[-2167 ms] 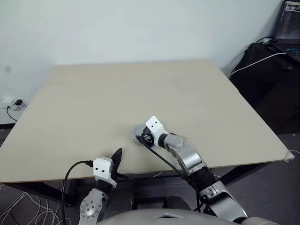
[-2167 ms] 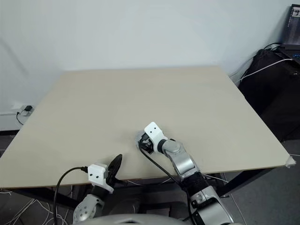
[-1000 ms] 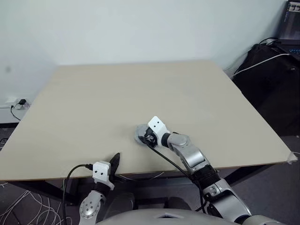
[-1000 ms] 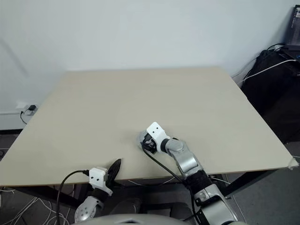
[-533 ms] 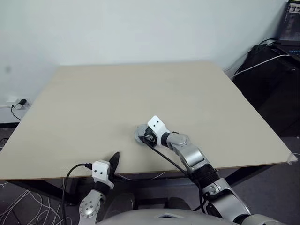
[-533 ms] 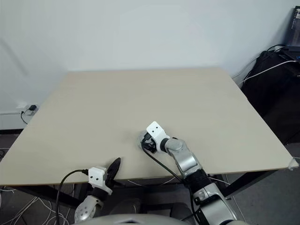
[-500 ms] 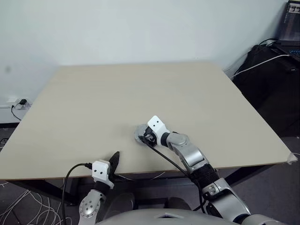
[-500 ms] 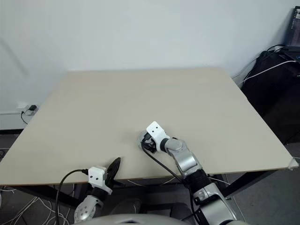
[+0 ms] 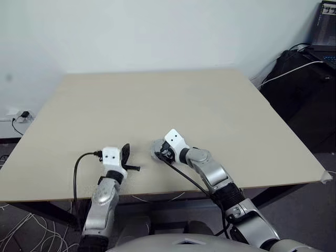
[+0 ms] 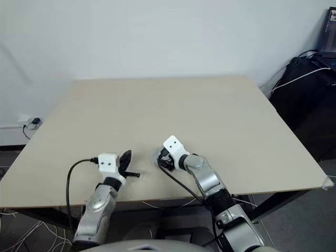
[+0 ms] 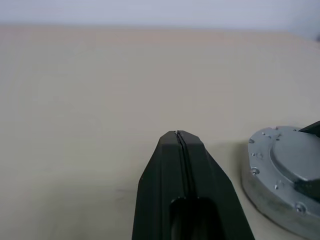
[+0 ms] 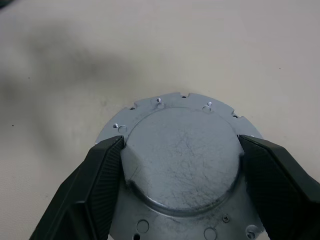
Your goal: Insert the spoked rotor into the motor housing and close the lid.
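- I see my right gripper spread wide, its two black fingers pressed against opposite sides of the lid's raised round centre.
- The lid, a silver-grey disc with a notched edge, lies flat on the table, near its front edge, about mid-width.
- My left gripper is fully closed and empty, just left of the lid, not touching it.

The lid, a silver-grey disc with a notched edge, lies flat between the right fingers, closing the housing.
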Tool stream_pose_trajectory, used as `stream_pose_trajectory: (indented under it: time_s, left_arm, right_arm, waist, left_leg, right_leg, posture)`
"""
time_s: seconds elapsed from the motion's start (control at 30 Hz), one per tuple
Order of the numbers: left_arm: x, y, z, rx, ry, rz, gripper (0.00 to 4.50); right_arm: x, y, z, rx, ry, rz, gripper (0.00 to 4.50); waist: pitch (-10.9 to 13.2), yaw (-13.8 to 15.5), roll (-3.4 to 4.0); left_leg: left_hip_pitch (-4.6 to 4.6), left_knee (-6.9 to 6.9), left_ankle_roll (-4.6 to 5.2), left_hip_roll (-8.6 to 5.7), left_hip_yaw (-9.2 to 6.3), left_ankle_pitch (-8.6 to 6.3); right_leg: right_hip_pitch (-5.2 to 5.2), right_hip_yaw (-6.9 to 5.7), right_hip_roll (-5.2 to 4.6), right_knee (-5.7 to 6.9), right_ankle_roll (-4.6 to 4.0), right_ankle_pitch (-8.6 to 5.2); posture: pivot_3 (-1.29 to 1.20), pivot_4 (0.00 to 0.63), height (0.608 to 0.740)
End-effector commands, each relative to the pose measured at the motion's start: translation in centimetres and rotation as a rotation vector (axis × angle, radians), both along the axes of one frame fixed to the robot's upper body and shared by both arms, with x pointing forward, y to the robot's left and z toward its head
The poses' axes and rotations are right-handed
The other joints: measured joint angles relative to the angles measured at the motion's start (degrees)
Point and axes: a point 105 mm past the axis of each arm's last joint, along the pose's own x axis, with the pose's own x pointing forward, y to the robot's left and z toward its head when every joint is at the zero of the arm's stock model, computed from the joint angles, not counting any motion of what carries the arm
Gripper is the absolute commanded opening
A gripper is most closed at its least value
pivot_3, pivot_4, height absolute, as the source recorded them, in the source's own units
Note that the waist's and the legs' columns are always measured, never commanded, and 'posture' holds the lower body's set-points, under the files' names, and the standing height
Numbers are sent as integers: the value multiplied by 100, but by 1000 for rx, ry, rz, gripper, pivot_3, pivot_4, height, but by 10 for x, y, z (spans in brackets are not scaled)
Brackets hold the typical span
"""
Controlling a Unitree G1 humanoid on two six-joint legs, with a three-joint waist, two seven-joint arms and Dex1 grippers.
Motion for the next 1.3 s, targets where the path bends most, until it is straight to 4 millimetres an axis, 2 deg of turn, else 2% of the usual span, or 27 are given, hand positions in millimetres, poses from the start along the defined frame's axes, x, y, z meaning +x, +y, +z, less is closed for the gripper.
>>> stream_pose_trajectory:
  time_s: [0.03, 0.13, 0.3, 0.5, 0.63, 0.9, 1.23, 1.27, 1.3]
  left_arm:
    - [15, -10, 15, -78, 33, -72, 0]
    - [28, -23, 17, -170, 114, -175, 0]
    - [34, -35, 16, -303, 229, -264, 0]
    - [30, -45, -1, -300, 365, -324, 0]
    - [28, -44, -13, -257, 432, -309, 0]
    - [17, -50, -24, -259, 502, -334, 0]
    - [14, -56, -23, -247, 505, -373, 0]
    - [13, -56, -23, -245, 506, -378, 0]
    - [13, -57, -24, -244, 508, -383, 0]
  right_arm:
    - [3, -9, -5, -41, 15, -42, 3287]
    - [3, -8, -5, -35, 14, -44, 3287]
    - [2, -7, -5, -32, 14, -49, 3287]
    - [1, -7, -4, -26, 14, -57, 3287]
    - [1, -7, -4, -24, 13, -62, 3287]
    - [1, -8, -3, -23, 11, -70, 3287]
    - [-4, -8, -4, -2, 31, -72, 3287]
    - [-4, -8, -4, 3, 33, -75, 4018]
    - [-4, -8, -4, 4, 36, -78, 4254]
  waist:
    - [0, -25, 0]
    - [1, -35, -5]
    - [1, -76, -5]
    - [2, -71, -8]
    - [3, -64, -10]
    - [2, -59, -10]
    - [-1, -37, -12]
    - [-1, -36, -13]
    - [-2, -37, -14]
  left_leg:
    - [1, 1, -1, 0, 0, 0]
    - [1, 1, -3, 0, -3, 2]
    - [1, 2, -7, 0, -8, 5]
    - [1, 0, -13, 0, -16, 8]
    - [0, -1, -15, -1, -17, 9]
    - [0, -4, -15, -1, -18, 9]
    - [1, -5, -15, -3, -18, 8]
    - [0, -6, -15, -4, -18, 8]
    - [0, -7, -15, -4, -18, 8]
  right_leg:
    - [0, 3, 2, 0, -2, 2]
    - [0, 3, 5, 0, -27, 17]
    - [1, 4, 9, -1, -29, 19]
    - [0, 4, 12, -1, -27, 21]
    - [1, 6, 7, -2, -38, 15]
    - [1, 7, -15, -4, -38, 16]
    - [4, 7, -21, -13, -38, 15]
    - [5, 7, -22, -13, -38, 15]
    - [5, 7, -22, -14, -38, 15]
  posture:
    - [0, 0, 740]
    - [0, 0, 740]
    - [0, 0, 740]
    - [0, 0, 740]
    - [0, 0, 740]
    - [0, 0, 740]
    - [0, 0, 740]
    - [0, 0, 740]
    - [0, 0, 740]
